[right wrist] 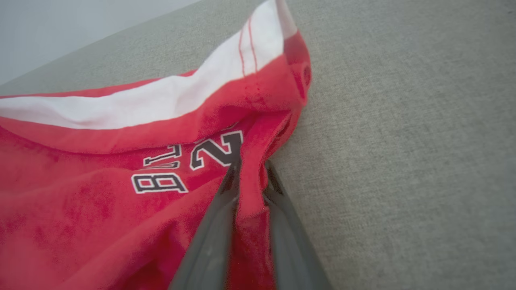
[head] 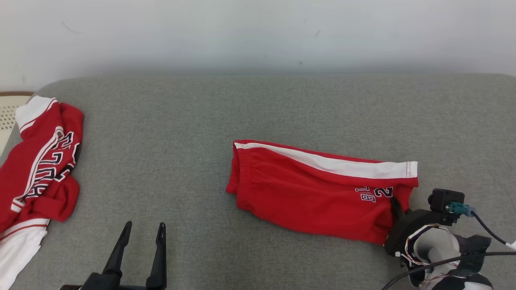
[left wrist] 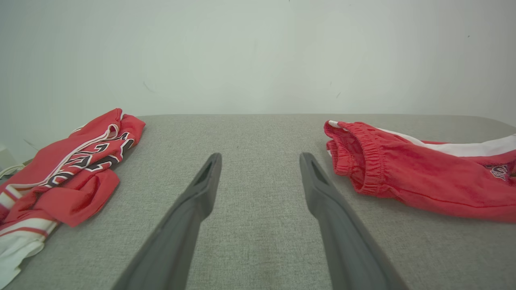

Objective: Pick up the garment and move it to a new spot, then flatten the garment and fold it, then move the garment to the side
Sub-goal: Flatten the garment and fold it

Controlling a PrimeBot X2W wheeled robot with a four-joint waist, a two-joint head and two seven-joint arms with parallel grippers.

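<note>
**Head view**
1. My left tool (head: 145, 225): fingers spread wide, empty, low over the grey tabletop (head: 258, 104).
2. Red shorts (head: 314, 193), white side stripe: lying fairly flat, leg over leg, well off to that tool's right.
3. My right tool (head: 396, 209): tips sunk into the leg hem at the shorts' near corner.
4. Red jersey (head: 40, 161): crumpled, off to the left tool's left. I judge it no part of this job.

**Left wrist view**
The left tool (left wrist: 260, 157) stands wide with nothing between its fingers. The waistband lies ahead and to the right, the jersey ahead and to the left. Both are apart from the tool.

**Right wrist view**
The right tool (right wrist: 253, 167) is narrowed onto a ridge of red hem cloth just beside the printed number. The cloth is pinched between the fingers.

**Step in hand (my judgement)**
The grasp at the hem is made. I cannot tell whether it is for carrying the shorts or for folding them toward the waistband.

**Next move calls for**
- a firm pinch
- a lift that clears the hem before any travel, so the cloth does not drag or bunch
- the left tool reaching the waistband, if two holds are wanted
</note>
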